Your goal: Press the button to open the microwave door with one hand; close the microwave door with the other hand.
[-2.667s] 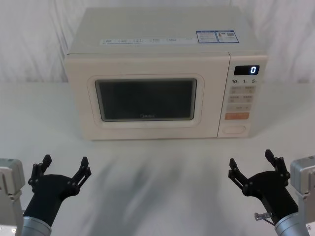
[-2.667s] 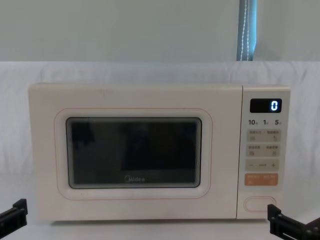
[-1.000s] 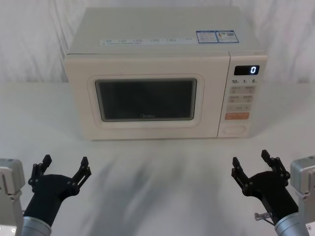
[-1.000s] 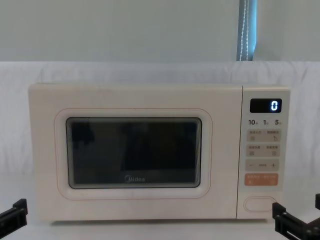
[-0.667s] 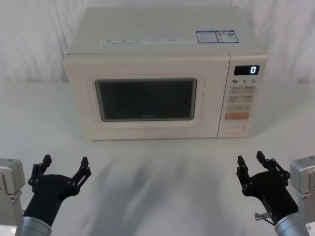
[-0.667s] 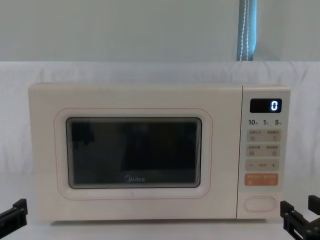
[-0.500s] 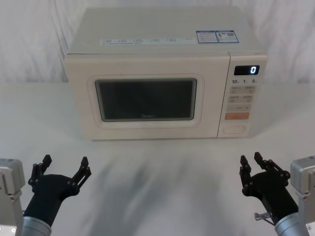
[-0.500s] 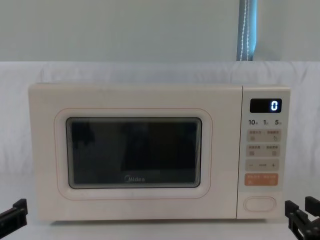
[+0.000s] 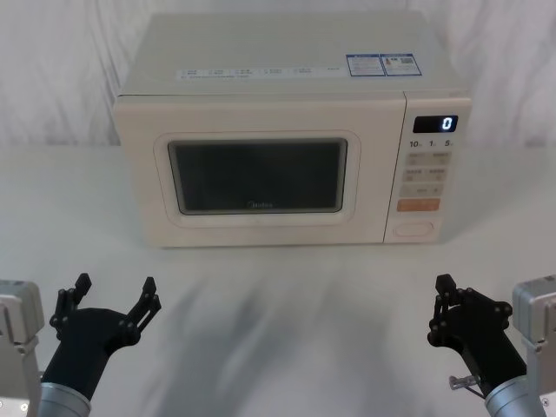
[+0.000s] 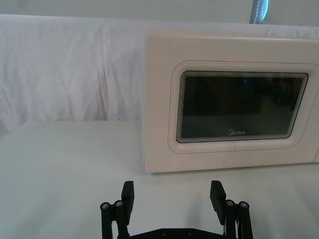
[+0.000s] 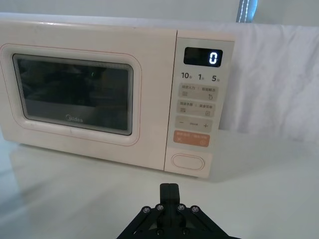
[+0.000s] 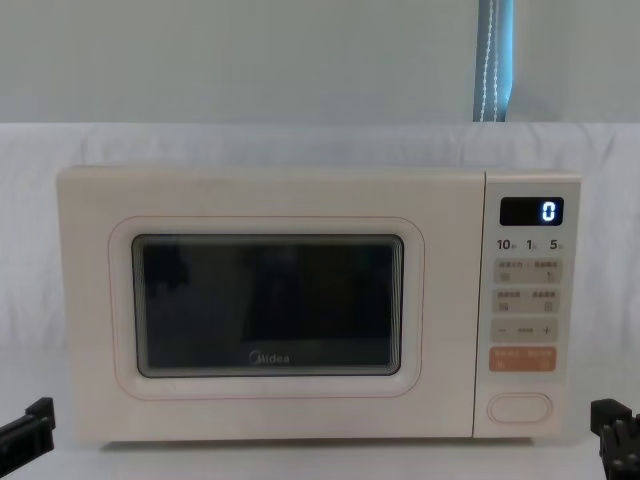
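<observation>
Here the microwave (image 9: 287, 139) door (image 9: 259, 176) is shut; right gripper (image 9: 447, 291) pinched closed near the button (image 9: 413, 229), left gripper (image 9: 111, 293) spread wide.

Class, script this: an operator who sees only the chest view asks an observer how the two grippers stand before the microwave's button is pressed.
Operator: Is the right gripper open?
Observer: No. The head view shows the right gripper shut, fingers together.
Operator: And the left?
Observer: The left gripper is open, fingers spread, short of the microwave door.
Operator: Is the right one lined up?
Observer: Its wrist view shows it pointing roughly at the button, well short of it.
</observation>
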